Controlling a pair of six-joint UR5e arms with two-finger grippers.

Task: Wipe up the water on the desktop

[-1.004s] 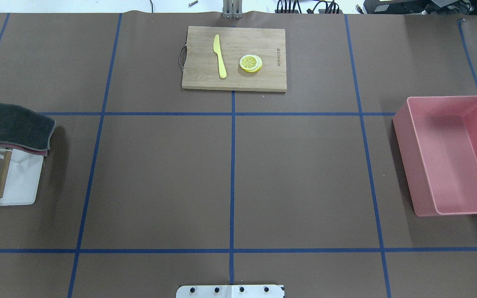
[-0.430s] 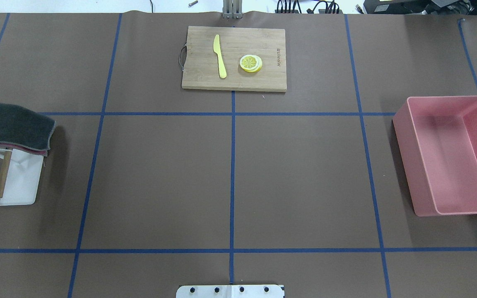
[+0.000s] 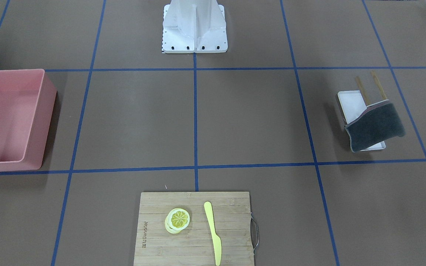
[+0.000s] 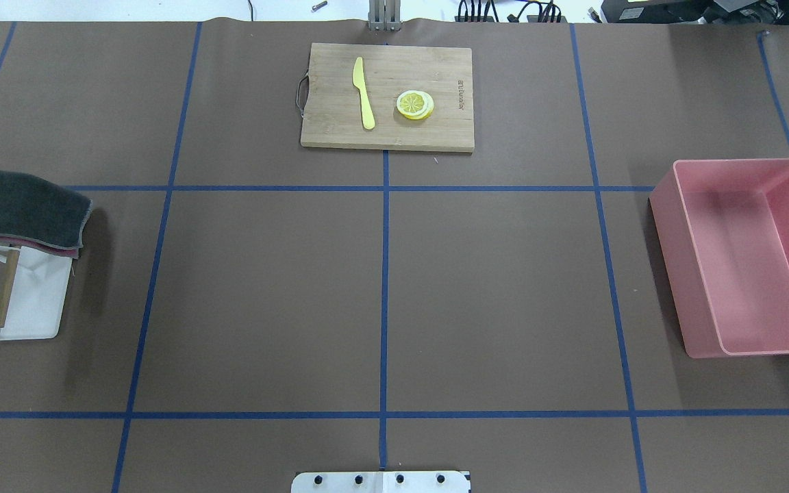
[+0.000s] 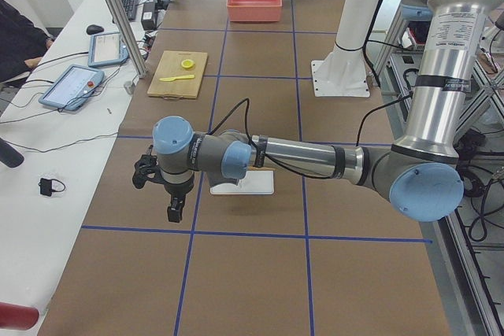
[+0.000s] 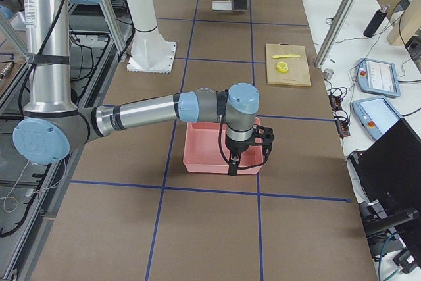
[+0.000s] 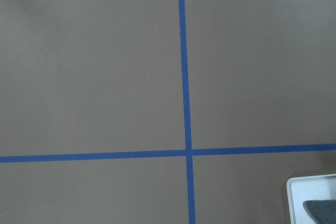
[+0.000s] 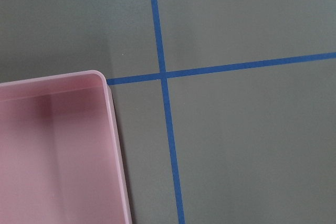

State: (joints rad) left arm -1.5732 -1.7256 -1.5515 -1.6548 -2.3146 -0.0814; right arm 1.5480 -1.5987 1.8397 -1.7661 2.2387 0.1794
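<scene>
A: We see the desktop (image 4: 264,301) filling the whole overhead frame, brown, crossed by blue tape lines.
B: At its left edge we find a gray cloth (image 4: 24,209) over a white tray (image 4: 35,308). A pink bin (image 4: 750,260) sits at the right edge.
A: And the left gripper (image 5: 156,193) and right gripper (image 6: 248,154)?
B: We see them in the side views only, so we cannot tell how far apart their fingers are, but both hold nothing.

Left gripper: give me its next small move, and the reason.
Probably shift the left gripper toward the grey cloth draped on the rack over the white tray, to pick it up. The gripper hangs above bare desktop beside the tray, its wrist view catches only the cloth's corner, and wiping needs the cloth. No water is visible.
</scene>
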